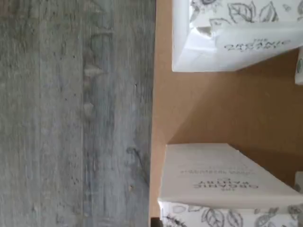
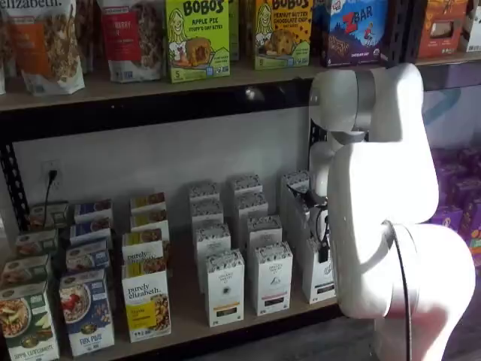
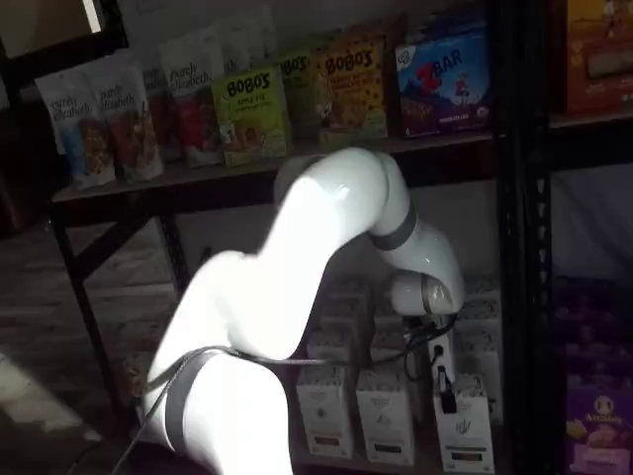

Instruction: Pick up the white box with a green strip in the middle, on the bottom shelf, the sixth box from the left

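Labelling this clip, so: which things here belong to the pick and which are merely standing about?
Job: white box, bottom shelf.
Standing about: Bobo's boxes, Z Bar box, purely elizabeth box.

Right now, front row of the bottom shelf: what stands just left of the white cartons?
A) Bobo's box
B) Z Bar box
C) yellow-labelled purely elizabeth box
C: in a shelf view the yellow-labelled purely elizabeth box stands directly left of the nearest front white carton on the bottom shelf.
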